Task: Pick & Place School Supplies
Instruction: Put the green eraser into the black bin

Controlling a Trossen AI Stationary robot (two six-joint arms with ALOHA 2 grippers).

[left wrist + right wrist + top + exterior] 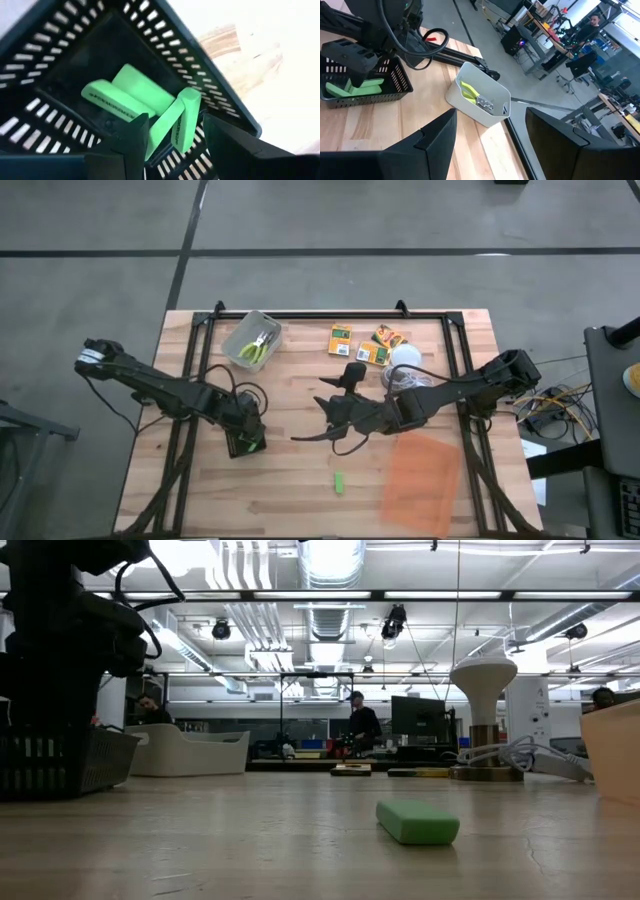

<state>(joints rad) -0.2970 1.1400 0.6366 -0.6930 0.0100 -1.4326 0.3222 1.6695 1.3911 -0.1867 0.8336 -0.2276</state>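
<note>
My left gripper (246,442) stands open, pointing down into the black basket (236,448) at the table's left. Four green sticks (131,90) lie in the basket. One of them (189,102) leans between my left gripper's (175,122) open fingers. Another green stick (339,482) lies flat on the table near the front edge and shows in the low view too (418,822). My right gripper (335,418) hovers open over the table's middle, holding nothing. Two yellow-green plier-like tools (471,95) lie in a pale bin (253,338). Three orange-yellow boxes (341,340) lie at the back.
A translucent orange sheet (422,478) lies at the front right. A white lamp-like object (405,360) with cables sits behind my right arm. A black frame (330,313) runs along the table's far and side edges. Bare wood shows around the loose stick.
</note>
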